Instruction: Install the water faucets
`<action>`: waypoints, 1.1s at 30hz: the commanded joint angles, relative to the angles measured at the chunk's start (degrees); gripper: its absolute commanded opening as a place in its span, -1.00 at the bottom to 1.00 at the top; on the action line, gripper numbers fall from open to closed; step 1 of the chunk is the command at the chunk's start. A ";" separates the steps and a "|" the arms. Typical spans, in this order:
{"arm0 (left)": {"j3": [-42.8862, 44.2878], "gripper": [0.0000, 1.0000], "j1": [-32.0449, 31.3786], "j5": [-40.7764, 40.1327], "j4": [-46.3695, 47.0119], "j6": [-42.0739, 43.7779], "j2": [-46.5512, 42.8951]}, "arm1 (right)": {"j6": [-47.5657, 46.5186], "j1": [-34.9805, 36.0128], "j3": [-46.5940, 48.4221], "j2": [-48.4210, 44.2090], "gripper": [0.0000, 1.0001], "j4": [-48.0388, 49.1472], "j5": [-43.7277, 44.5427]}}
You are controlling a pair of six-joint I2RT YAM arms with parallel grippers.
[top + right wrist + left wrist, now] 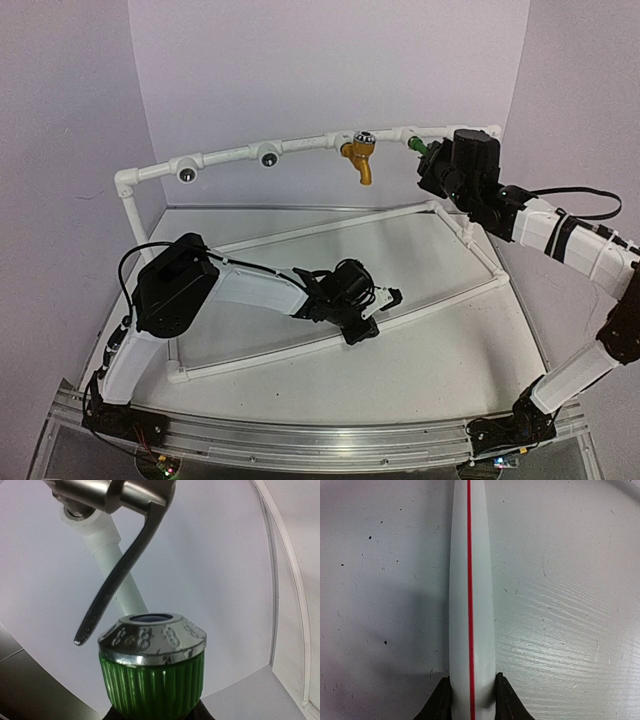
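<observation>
The white pipe frame stands on the table, its top rail along the back. A mustard-yellow faucet hangs from that rail, right of centre. Just right of it, my right gripper is shut on a green faucet at the rail. In the right wrist view the green faucet's ribbed body and silver cap fill the bottom, hiding most of my right gripper. My left gripper is shut on the frame's low front pipe, white with a red stripe, which sits between its black fingertips.
Two round silver-centred sockets sit on the left half of the top rail. A silver lever hangs from a metal fitting above the green cap. The frame's base rails lie on the table. Walls close in behind and on both sides.
</observation>
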 commanded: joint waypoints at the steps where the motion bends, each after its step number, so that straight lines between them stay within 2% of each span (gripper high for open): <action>1: -1.78 -1.00 -5.98 18.35 -14.44 3.10 4.55 | -3.66 1.47 -0.10 -1.57 -0.54 2.20 -1.48; 8: -1.60 -1.00 -5.97 18.36 -14.68 3.15 4.67 | -6.43 1.64 -3.56 -3.88 -0.25 3.56 0.64; 9: -1.57 -1.00 -5.97 18.41 -14.71 3.14 4.74 | -7.07 1.65 -3.98 -4.19 -0.29 3.84 0.95; 11: -1.50 -1.00 -5.97 18.49 -14.76 3.19 4.86 | -8.61 1.70 -4.77 -4.95 -0.62 4.50 1.73; 12: -1.47 -1.00 -5.97 18.52 -14.74 3.18 4.86 | -8.88 1.74 -5.25 -5.35 -0.72 4.54 2.09; 15: -1.37 -1.00 -5.96 18.53 -14.82 3.19 4.99 | -10.54 1.79 -6.00 -6.21 -0.78 4.45 2.86; 17: -1.33 -1.00 -5.97 18.53 -14.85 3.18 5.01 | -11.16 1.87 -6.48 -6.69 -0.93 3.97 2.98; 23: -1.25 -1.00 -5.97 18.21 -14.93 3.21 5.13 | -15.56 2.43 -8.71 -9.11 -1.00 3.49 4.16; 26: -1.23 -1.00 -5.90 17.28 -14.94 2.71 4.72 | -28.08 4.49 -7.83 -10.77 -1.00 3.35 5.24; 27: -1.23 -0.98 -5.88 16.15 -14.93 2.18 4.26 | -34.82 5.10 -7.68 -11.60 -1.00 3.03 4.41; 29: -1.47 -0.75 -5.56 15.77 -14.26 0.88 2.78 | -45.73 5.80 -8.89 -13.34 -1.00 2.12 0.29; 32: -4.21 -0.10 -5.04 17.23 -10.73 -1.24 -1.36 | -62.46 5.81 -11.59 -17.48 -1.00 -5.86 -7.47; 33: -4.87 0.01 -4.74 17.34 -9.57 -1.77 -3.18 | -67.54 5.83 -12.80 -18.82 -1.00 -8.43 -8.99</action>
